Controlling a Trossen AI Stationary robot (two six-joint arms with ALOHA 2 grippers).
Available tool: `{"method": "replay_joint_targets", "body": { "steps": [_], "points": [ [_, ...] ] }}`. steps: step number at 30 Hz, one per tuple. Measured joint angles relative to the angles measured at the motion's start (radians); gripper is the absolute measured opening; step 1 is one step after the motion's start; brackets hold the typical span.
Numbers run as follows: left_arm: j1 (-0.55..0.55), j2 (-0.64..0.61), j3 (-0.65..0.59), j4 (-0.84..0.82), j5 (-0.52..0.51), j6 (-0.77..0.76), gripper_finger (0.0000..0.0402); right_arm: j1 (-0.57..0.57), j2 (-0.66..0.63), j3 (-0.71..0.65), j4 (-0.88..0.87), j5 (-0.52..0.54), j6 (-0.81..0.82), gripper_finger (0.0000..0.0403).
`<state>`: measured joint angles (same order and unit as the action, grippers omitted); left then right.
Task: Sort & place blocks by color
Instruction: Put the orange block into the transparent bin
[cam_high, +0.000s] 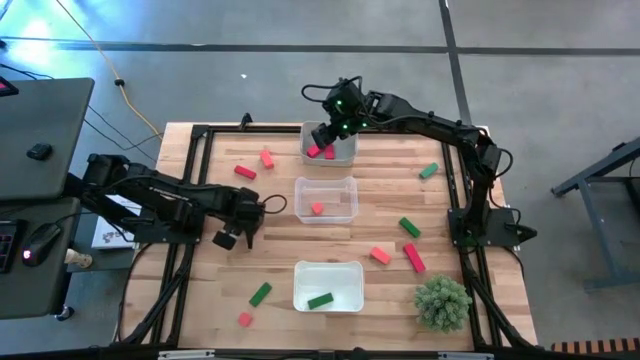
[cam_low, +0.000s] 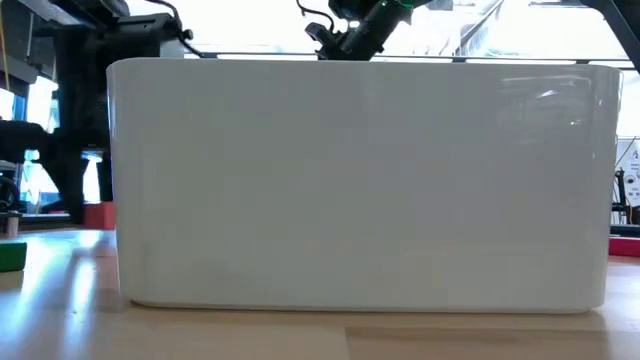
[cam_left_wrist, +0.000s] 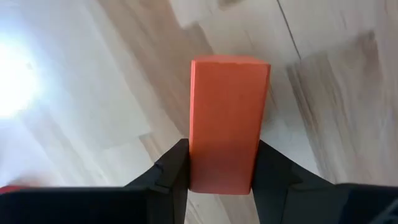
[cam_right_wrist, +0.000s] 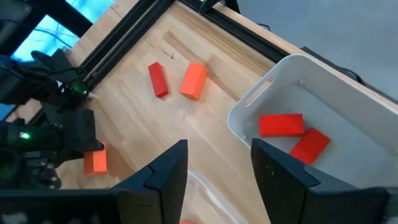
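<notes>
My left gripper (cam_high: 225, 240) points down at the table's left side and is shut on an orange-red block (cam_left_wrist: 227, 124), also seen in the right wrist view (cam_right_wrist: 95, 162). My right gripper (cam_right_wrist: 217, 168) hovers open above the far clear tray (cam_high: 350, 152), which holds two crimson-pink blocks (cam_right_wrist: 292, 134). The middle tray (cam_high: 348, 185) holds an orange-red block (cam_high: 317, 208). The near tray (cam_high: 300, 290) holds a green block (cam_high: 320, 300). Loose blocks lie flat on the wood, among them an orange-red one (cam_high: 267, 158), a crimson one (cam_high: 245, 172) and a green one (cam_high: 260, 293). My left gripper pinches the orange-red block by its two long sides (cam_left_wrist: 194, 158) between its two fingers (cam_left_wrist: 171, 171). The fingers come from above, pointing down, and lie across the block. I cannot tell whether the block is clear of the table.
More loose blocks lie on the right half: green (cam_high: 428, 171), green (cam_high: 409, 227), orange-red (cam_high: 380, 255), crimson (cam_high: 414, 258); a pink one (cam_high: 245, 319) lies near the front left. A bushy green plant (cam_high: 441, 302) stands at the front right. The near tray's wall (cam_low: 360, 180) fills the low view.
</notes>
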<state>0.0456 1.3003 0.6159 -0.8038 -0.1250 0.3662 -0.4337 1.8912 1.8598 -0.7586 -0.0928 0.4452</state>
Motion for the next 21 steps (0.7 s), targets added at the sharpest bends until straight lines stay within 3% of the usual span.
{"method": "replay_joint_targets", "body": {
  "steps": [10, 21],
  "points": [
    [0.048, -0.001, 0.111, 0.037, -0.018, -0.152, 0.0106, -0.039, -0.027, 0.000, -0.001, -0.031, -0.094, 0.0165],
    [0.146, -0.001, 0.195, 0.233, -0.017, -0.285, 0.0106, -0.104, -0.119, 0.000, -0.002, -0.031, -0.195, 0.0165]
  ]
}}
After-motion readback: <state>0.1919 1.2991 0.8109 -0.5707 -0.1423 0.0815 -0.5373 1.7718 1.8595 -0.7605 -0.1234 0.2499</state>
